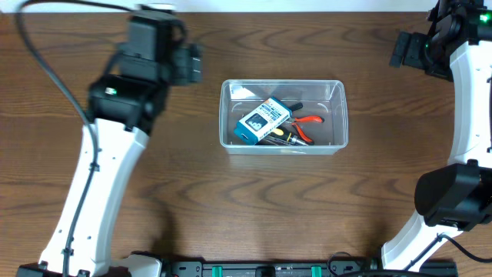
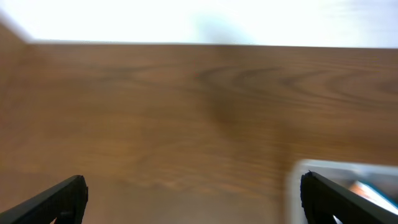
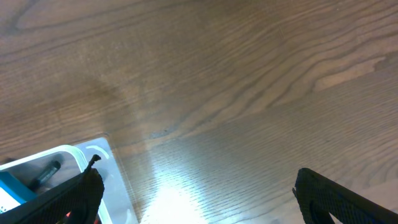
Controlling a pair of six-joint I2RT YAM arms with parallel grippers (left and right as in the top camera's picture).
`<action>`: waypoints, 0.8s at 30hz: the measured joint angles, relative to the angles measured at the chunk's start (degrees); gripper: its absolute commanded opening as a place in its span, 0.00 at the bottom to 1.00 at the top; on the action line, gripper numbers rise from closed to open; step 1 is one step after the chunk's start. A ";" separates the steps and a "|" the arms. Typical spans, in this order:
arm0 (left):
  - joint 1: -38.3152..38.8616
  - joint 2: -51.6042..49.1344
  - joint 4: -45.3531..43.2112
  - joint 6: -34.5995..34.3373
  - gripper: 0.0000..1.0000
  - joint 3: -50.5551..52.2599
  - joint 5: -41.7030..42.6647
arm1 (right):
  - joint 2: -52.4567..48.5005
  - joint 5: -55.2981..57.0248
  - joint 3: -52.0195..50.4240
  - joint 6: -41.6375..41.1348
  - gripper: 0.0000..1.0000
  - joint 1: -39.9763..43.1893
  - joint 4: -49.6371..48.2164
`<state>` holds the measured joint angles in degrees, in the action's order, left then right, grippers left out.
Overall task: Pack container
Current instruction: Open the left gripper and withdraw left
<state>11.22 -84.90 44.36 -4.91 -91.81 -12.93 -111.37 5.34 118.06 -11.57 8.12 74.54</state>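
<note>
The clear plastic container (image 1: 283,82) stands in the middle of the wooden table. In it lie a blue-and-white box (image 1: 263,119), red-handled pliers (image 1: 309,123) and a black-and-yellow screwdriver (image 1: 280,135). My left gripper (image 1: 192,63) is up and to the left of the container, open and empty; in the left wrist view its fingers (image 2: 193,199) are spread wide over bare wood, with the container's corner (image 2: 298,177) at lower right. My right gripper (image 1: 401,48) is up and to the right of the container, open and empty (image 3: 199,199), with the container's corner (image 3: 102,155) at lower left.
The table's far edge (image 2: 199,42) meets a white surface behind. The left arm (image 1: 100,169) runs down the left side and the right arm (image 1: 469,123) down the right side of the table.
</note>
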 measured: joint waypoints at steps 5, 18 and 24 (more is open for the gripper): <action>-6.71 -0.22 1.09 -0.96 0.98 -0.02 -0.87 | 0.00 0.00 0.00 -0.02 0.99 0.02 0.00; -9.99 -0.22 1.73 -1.29 0.98 -0.02 -1.03 | 0.00 0.00 0.00 -0.02 0.99 0.02 0.00; -9.99 -0.22 1.73 -1.29 0.98 -0.02 -1.03 | 0.00 0.00 0.00 -0.02 0.99 0.00 0.00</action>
<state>1.23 -85.12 46.09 -6.20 -91.83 -13.96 -111.37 5.34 118.06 -11.60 8.12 74.54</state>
